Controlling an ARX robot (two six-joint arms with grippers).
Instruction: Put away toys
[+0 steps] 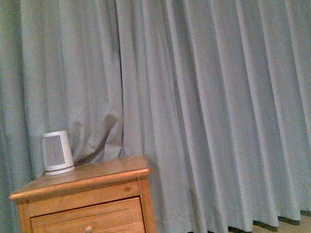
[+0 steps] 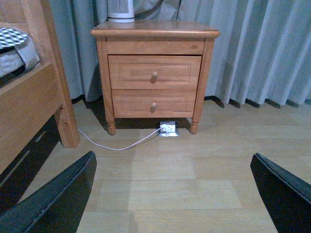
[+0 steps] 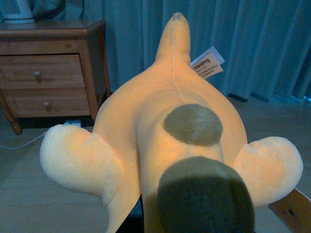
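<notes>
The orange-yellow plush animal (image 3: 160,121) fills the right wrist view, with paler limbs out to both sides, two dark round patches and a white tag (image 3: 208,63). My right gripper (image 3: 182,225) is shut on the plush animal and holds it above the floor; its fingers are almost wholly hidden under the fabric. My left gripper (image 2: 175,194) is open and empty, its dark fingers (image 2: 53,199) spread wide above the wooden floor, facing the nightstand (image 2: 154,73). Neither arm shows in the front view.
The wooden nightstand (image 1: 88,217) has closed drawers and a white ribbed device (image 1: 57,153) on top. A bed frame (image 2: 29,97) stands beside it. A white cable (image 2: 116,145) runs to a floor socket (image 2: 167,128). Grey curtains (image 1: 217,95) hang behind.
</notes>
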